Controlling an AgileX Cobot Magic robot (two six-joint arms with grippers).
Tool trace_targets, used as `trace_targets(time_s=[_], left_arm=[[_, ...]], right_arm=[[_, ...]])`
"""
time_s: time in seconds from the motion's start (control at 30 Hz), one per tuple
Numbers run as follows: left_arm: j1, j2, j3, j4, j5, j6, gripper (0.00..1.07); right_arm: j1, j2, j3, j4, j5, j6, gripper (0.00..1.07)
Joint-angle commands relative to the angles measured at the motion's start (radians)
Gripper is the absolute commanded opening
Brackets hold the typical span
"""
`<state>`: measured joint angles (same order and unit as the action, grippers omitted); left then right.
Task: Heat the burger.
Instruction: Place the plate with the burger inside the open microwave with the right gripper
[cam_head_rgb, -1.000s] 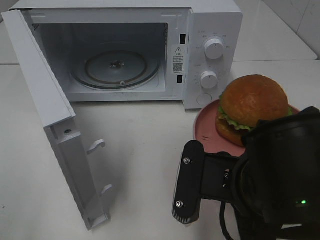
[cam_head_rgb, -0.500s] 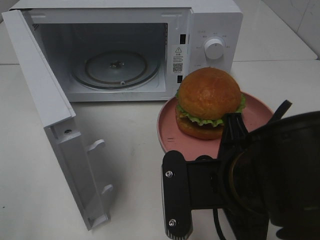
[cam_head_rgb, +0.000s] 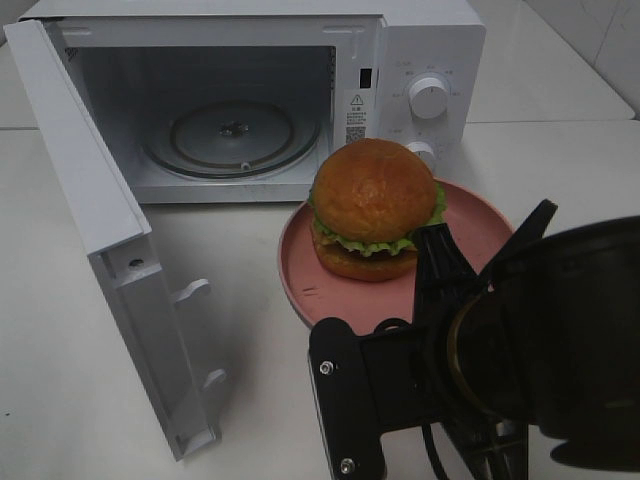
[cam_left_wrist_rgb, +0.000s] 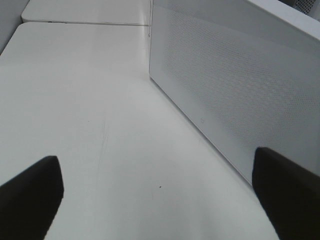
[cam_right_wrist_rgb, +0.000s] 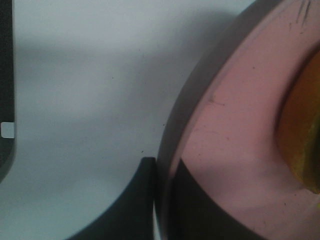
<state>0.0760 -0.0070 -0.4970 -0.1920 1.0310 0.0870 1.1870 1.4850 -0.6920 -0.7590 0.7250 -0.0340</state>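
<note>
Hanging wide open over the table (cam_left_wrist_rgb: 75, 100): my left pincer (cam_left_wrist_rgb: 157, 197), nothing between the fingers. A white dotted panel of the microwave (cam_left_wrist_rgb: 240, 90) runs just ahead of it, off to one side, no contact. Can't tell whether that panel is the door or a side wall.

High view: the door (cam_head_rgb: 90, 190) is swung out, and the glass turntable (cam_head_rgb: 232, 135) is visible in the cavity.

My right pincer (cam_right_wrist_rgb: 161, 175) is clamped tight on the near rim of the pink plate (cam_head_rgb: 300, 265), one finger (cam_right_wrist_rgb: 132, 205) on each side of the rim. The burger (cam_head_rgb: 372, 205) sits upright around mid-plate, beyond this pincer on the microwave side, not touching the fingers. The plate's far edge is in front of the control panel, below the upper knob (cam_head_rgb: 428, 97) and right of the cavity opening. Can't tell if the plate is off the table. From the high view my arm body hides the grip itself.
</note>
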Motion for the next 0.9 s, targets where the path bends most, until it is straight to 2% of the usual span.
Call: trace_targets(time_s=[0.03, 0.47, 0.63, 0.7, 0.9], left_arm=[[0.001, -0.022, 0.001, 0.001, -0.006, 0.002, 0.98], [0.001, -0.022, 0.001, 0.001, -0.006, 0.002, 0.98], [0.001, -0.022, 0.001, 0.001, -0.006, 0.002, 0.98], [0.001, -0.022, 0.001, 0.001, -0.006, 0.002, 0.98], [0.001, -0.022, 0.001, 0.001, -0.006, 0.002, 0.98]], right_arm=[[-0.030, -0.018, 0.000, -0.056, -0.034, -0.055, 0.00], [-0.208, -0.021, 0.000, -0.007, -0.229, -0.386, 0.00], [-0.284, -0.021, 0.000, 0.100, -0.287, -0.575, 0.00], [-0.341, -0.021, 0.000, 0.204, -0.322, -0.765, 0.00], [-0.389, -0.021, -0.010, 0.307, -0.335, -0.933, 0.00]])
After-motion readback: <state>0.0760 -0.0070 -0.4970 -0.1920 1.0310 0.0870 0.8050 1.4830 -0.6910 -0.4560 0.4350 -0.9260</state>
